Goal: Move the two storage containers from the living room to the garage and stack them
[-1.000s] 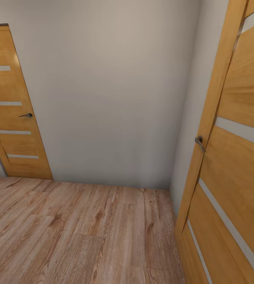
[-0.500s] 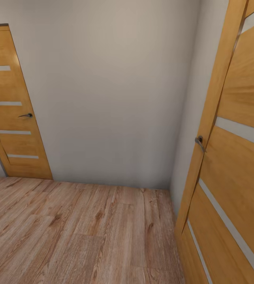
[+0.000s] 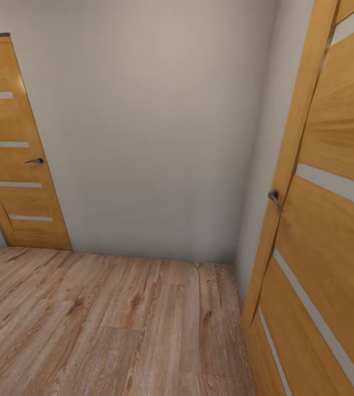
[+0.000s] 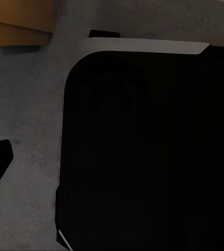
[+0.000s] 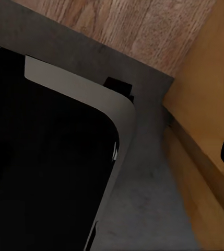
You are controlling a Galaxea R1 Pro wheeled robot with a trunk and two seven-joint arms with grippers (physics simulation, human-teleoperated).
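View ahead: you face a plain pale wall (image 3: 154, 121) with light wood plank floor (image 3: 105, 324) below it, a closed wooden door (image 3: 11, 148) at the left and an open wooden door (image 3: 331, 220) close on your right, its lever handle (image 3: 274, 197) on the far edge.
Just changed: against the head pictures of a second ago, the whole view has slid a little leftward, so the right door and its handle sit slightly further left; that reads as your base or head turning, not the doors moving.
Meaning for the task: I judge you are in transit, swinging toward the right-hand doorway, with neither carrying nor stacking in progress here.
Storage containers: they do not appear in the pictures at hand, so you cannot place them from here.
Underfoot: the wrist views show the dark robot base (image 4: 143, 146) over grey floor (image 4: 28, 104), with plank floor and door edge (image 5: 205, 120) nearby, so you seem to straddle a threshold.
Left gripper: cannot be judged, open or closed.
Right gripper: likewise cannot be judged.
Writing: no brand, label or text readable anywhere.
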